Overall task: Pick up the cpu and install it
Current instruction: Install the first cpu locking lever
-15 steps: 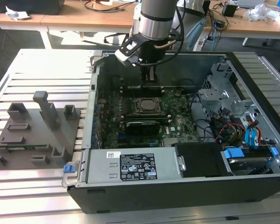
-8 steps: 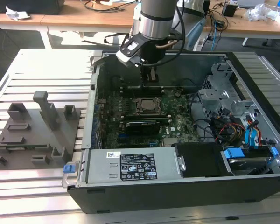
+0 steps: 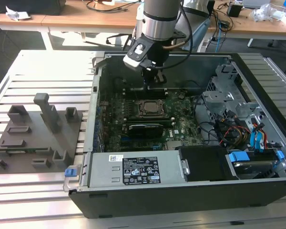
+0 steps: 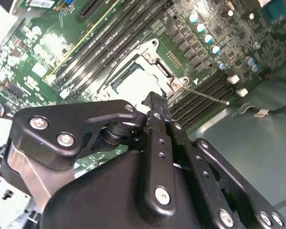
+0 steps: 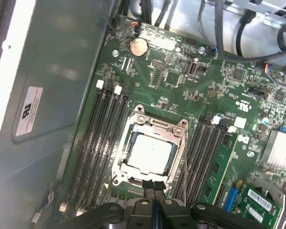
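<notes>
— Where is the cpu (image 5: 150, 152)?
— Lying flat inside the socket frame (image 5: 133, 125) on the motherboard (image 3: 181, 125); pale top plate up; memory slots (image 5: 99, 138) run along both sides of it.
— And the gripper (image 5: 155, 186)?
— Above the board, just beside the socket's edge, apart from the cpu; the fingers (image 5: 149, 187) are pressed together with nothing between them.
— What does the exterior view show?
— The arm reaches down into the open case (image 3: 181, 200) near its far wall; the socket sits just nearer than the fingertips; a long black card (image 3: 145, 129) lies nearer again.
— Anything outside the case?
— A grey fixture (image 3: 35, 131) on the slatted table (image 3: 43, 64), to the exterior view's left of the case.
</notes>
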`<state>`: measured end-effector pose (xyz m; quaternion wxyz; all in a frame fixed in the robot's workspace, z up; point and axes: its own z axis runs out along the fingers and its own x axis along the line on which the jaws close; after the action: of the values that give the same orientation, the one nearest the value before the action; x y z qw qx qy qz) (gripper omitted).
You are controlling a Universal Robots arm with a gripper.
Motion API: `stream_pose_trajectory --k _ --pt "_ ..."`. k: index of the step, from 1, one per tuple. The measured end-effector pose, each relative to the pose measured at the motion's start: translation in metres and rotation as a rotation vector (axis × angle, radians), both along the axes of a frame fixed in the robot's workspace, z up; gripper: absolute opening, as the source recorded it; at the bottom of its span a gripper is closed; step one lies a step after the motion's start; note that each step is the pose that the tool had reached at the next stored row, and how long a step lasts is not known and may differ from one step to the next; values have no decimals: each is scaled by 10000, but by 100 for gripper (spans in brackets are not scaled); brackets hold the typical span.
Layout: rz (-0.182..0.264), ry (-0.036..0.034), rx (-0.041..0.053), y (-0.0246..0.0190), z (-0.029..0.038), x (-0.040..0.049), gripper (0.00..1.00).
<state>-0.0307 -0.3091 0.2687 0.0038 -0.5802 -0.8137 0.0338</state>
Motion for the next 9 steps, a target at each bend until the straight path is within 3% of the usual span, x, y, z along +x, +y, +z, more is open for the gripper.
stream_pose_trajectory --k 2,9 --pt "813 0 0 0 0 0 11" --pt "1735 0 0 0 0 0 11"
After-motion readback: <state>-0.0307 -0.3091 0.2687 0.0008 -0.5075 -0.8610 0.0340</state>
